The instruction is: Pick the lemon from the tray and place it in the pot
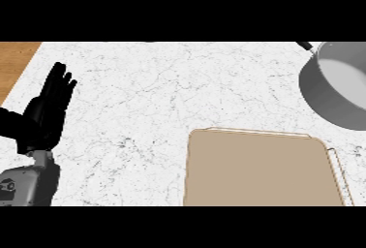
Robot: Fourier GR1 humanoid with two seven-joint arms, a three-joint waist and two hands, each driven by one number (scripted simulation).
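You're looking steeply down on a white marble counter top (178,92) with thin grey veining; it fills nearly the whole view. Left of the counter, at the upper corner, you get a wedge of brown wood surface (14,60) with visible grain, meeting the marble along a straight slanted edge. Lighting is even and flat across the marble.

A white marble-patterned counter top (178,92) carries a flat tan rectangular tray (261,169) at the lower right and a round grey metal pot (336,99) at the upper right edge, apart from the tray.
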